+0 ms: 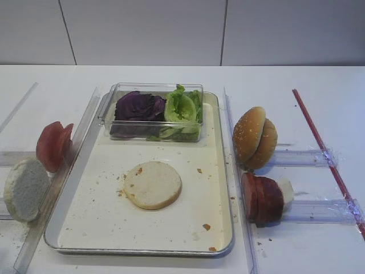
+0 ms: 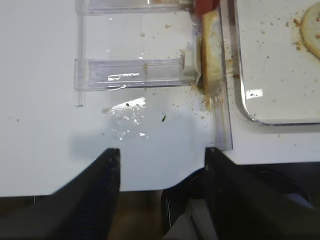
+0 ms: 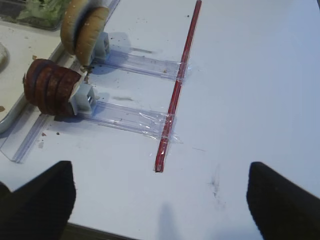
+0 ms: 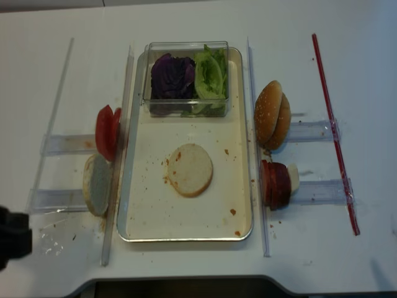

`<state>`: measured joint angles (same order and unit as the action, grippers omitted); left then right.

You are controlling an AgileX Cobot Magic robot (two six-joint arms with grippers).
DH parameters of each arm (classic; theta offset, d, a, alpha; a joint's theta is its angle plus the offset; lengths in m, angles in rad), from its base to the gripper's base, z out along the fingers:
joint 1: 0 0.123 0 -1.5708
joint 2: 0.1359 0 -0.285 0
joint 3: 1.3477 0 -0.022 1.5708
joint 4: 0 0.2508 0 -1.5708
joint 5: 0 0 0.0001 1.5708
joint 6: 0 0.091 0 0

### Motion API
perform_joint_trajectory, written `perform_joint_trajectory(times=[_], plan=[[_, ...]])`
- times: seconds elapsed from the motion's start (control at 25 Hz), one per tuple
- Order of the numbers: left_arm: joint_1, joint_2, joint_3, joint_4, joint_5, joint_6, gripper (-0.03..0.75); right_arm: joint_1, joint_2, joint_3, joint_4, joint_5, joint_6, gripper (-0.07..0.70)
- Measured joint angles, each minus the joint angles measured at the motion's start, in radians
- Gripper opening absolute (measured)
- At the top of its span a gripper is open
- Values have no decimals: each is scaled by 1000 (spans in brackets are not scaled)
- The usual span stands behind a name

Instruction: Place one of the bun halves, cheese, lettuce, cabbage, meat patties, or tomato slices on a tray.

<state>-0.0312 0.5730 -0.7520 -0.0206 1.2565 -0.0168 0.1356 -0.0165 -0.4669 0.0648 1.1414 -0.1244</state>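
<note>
One bun half (image 1: 152, 185) on tray (image 1: 102, 228); wrist views miss lettuce (image 1: 181, 107).

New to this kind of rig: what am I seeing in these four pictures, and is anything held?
Two overhead views look down on a white table; two cameras ride on the robot's arms. The dark shapes at the bottom of the wrist views are the left gripper and right gripper, both open and empty. On the tray lie one bun half and a clear box of cabbage and lettuce. Tomato slices stand to its left, meat patties to its right.
</note>
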Motion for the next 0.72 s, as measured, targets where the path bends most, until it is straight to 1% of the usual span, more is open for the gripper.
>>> perform_joint_trajectory(times=[0.32,0.72], plan=[[0,-200,138,2,4,9,362,0,0,0,0,0,0,693],[0,-429,187,26,11,17,362,0,0,0,0,0,0,693]])
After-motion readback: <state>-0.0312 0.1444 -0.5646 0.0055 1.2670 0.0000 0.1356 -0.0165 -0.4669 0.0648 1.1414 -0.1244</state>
